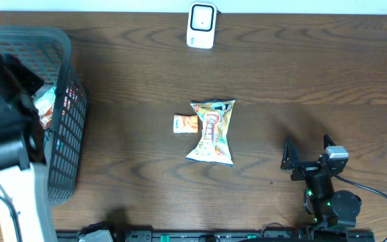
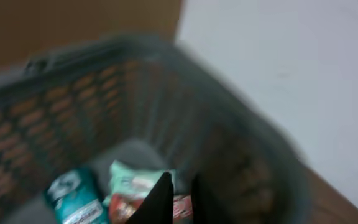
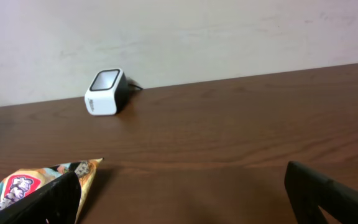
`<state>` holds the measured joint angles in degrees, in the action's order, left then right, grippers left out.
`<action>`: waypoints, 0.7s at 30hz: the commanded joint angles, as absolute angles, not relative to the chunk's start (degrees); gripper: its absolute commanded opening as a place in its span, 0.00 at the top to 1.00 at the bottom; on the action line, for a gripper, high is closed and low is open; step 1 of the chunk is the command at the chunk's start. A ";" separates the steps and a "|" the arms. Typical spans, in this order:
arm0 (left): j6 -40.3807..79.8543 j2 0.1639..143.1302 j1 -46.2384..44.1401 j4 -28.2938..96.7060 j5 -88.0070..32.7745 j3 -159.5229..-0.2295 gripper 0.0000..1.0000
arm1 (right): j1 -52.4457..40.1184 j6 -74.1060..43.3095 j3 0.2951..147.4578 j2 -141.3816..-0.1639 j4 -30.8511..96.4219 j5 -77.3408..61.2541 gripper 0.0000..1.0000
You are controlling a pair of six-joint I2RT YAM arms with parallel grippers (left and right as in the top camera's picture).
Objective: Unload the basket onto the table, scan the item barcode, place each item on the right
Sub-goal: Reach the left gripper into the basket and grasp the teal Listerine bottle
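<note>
Two snacks lay in the middle of the brown table (image 1: 301,74): a bright snack bag (image 1: 211,132) and a little orange packet (image 1: 185,124) right up against its left side. Their print was too small to read. The white scanner (image 1: 201,25) sat at the far edge, well apart from them.

The right claw (image 1: 307,149) sat near the bag, jaws wide apart and holding nothing. Its own camera caught only a corner of the bag.

The left claw (image 2: 180,190) hung over the dark basket (image 1: 62,47) at the table's left end. That picture was blurry. Its fingers (image 2: 161,193) were close together with a thin gap, and I could not tell if they were shut. The packets in the basket (image 2: 76,196) were too fuzzy to name.
</note>
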<state>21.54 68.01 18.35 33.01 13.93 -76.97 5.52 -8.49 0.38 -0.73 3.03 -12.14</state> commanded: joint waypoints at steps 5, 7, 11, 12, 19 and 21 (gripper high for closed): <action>36.47 78.59 26.13 38.74 14.66 -78.02 0.32 | 5.26 -7.84 0.34 -0.64 3.27 -12.16 0.01; 39.53 81.14 27.81 40.56 14.63 -78.02 0.21 | 5.26 -7.84 0.34 -0.64 3.27 -12.16 0.01; 44.38 86.19 31.31 44.23 14.57 -78.02 0.18 | 5.26 -7.84 0.34 -0.64 3.27 -12.16 0.01; 44.73 87.79 32.38 45.01 14.55 -78.02 0.18 | 5.26 -7.84 0.34 -0.64 3.27 -12.16 0.01; 44.64 96.01 35.57 46.00 13.74 -78.02 0.18 | 5.26 -7.84 0.34 -0.64 3.27 -12.16 0.01; 44.23 98.65 35.55 46.00 13.63 -78.02 0.18 | 5.26 -7.84 0.34 -0.64 3.27 -12.16 0.01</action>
